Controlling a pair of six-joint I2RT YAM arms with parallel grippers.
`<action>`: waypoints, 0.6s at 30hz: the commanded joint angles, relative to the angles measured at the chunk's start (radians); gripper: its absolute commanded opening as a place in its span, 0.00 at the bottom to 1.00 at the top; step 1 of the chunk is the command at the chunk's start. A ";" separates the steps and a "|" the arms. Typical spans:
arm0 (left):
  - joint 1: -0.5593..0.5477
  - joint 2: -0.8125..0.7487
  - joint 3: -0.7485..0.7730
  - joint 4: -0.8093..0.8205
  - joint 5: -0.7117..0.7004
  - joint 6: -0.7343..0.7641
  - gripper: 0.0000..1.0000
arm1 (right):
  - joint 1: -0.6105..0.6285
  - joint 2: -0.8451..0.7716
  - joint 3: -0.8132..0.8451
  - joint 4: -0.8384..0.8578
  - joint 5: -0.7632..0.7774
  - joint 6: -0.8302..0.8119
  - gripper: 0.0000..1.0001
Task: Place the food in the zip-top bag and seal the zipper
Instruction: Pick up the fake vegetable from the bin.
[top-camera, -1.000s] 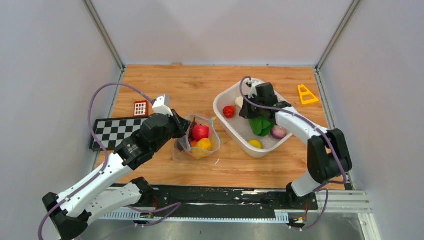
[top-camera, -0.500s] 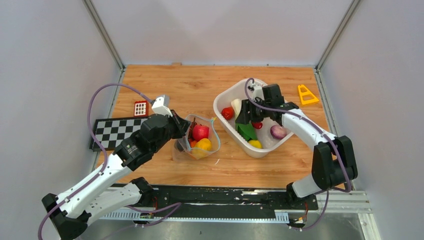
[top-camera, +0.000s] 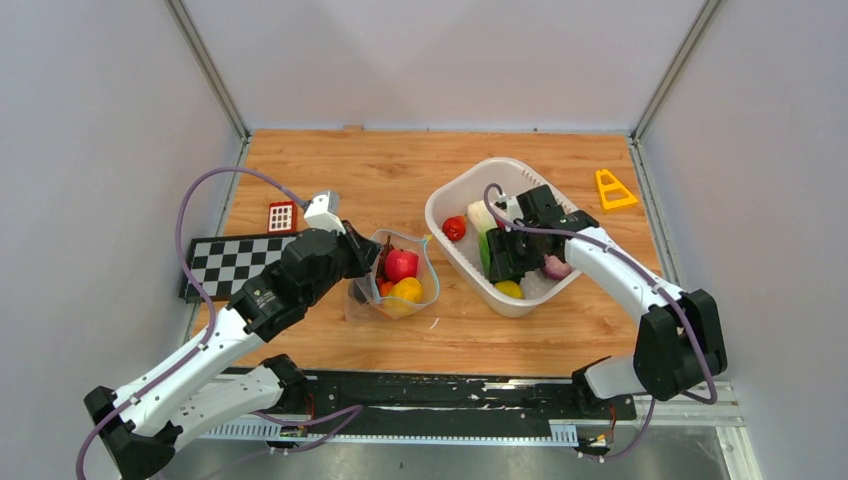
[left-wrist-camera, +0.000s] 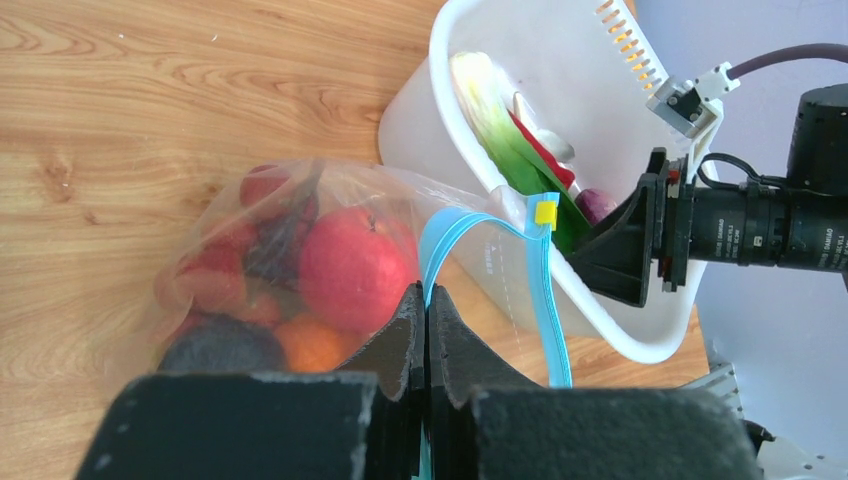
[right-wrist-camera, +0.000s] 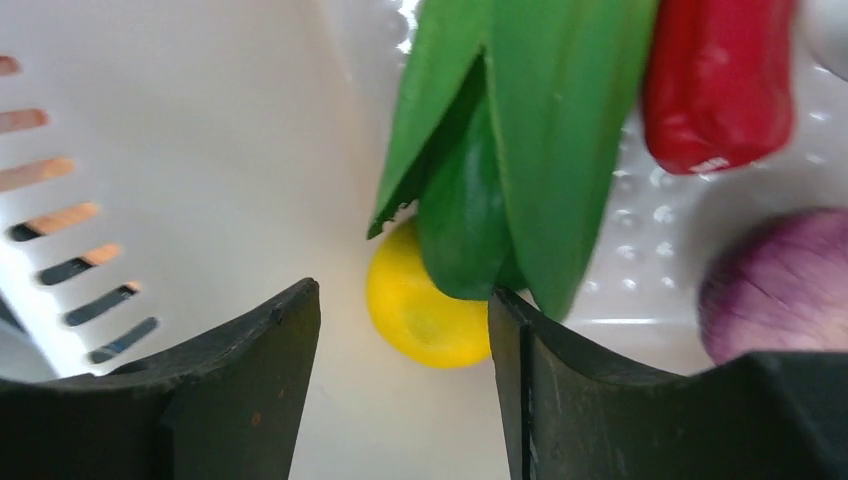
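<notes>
The clear zip-top bag (top-camera: 395, 278) stands open on the table left of the white basket (top-camera: 470, 175). It holds food: a red apple (left-wrist-camera: 355, 270), an orange tangerine (left-wrist-camera: 310, 345), a dark purple piece (left-wrist-camera: 215, 345), red grapes (left-wrist-camera: 265, 230) and a yellow lemon (top-camera: 407, 290). My left gripper (left-wrist-camera: 427, 300) is shut on the bag's rim at the teal zipper (left-wrist-camera: 540, 290). My right gripper (right-wrist-camera: 400, 295) is open inside the basket, its fingers either side of a second yellow lemon (right-wrist-camera: 425, 310), not touching it. A green leafy piece (right-wrist-camera: 510, 150) partly covers that lemon.
The basket also holds a red tomato (top-camera: 454, 228), a red pepper-like piece (right-wrist-camera: 715, 80) and a purple onion (right-wrist-camera: 780, 285). A checkerboard (top-camera: 228, 262) and a small red block (top-camera: 282, 216) lie at the left, a yellow triangle (top-camera: 612, 189) at the far right. Walls enclose the table.
My right gripper has opened and moved from the basket's far end toward its near end, over the lemon; the green leafy piece shifted left. The left arm and bag stayed put.
</notes>
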 joint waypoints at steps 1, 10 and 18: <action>0.001 -0.006 0.004 0.044 -0.013 0.005 0.00 | -0.003 -0.075 0.021 -0.018 0.223 0.036 0.64; 0.001 -0.002 0.012 0.034 -0.012 0.019 0.00 | -0.073 -0.113 0.064 0.230 0.462 0.139 0.75; 0.000 -0.001 0.025 0.018 -0.029 0.035 0.01 | -0.112 0.096 0.108 0.304 0.474 0.041 0.64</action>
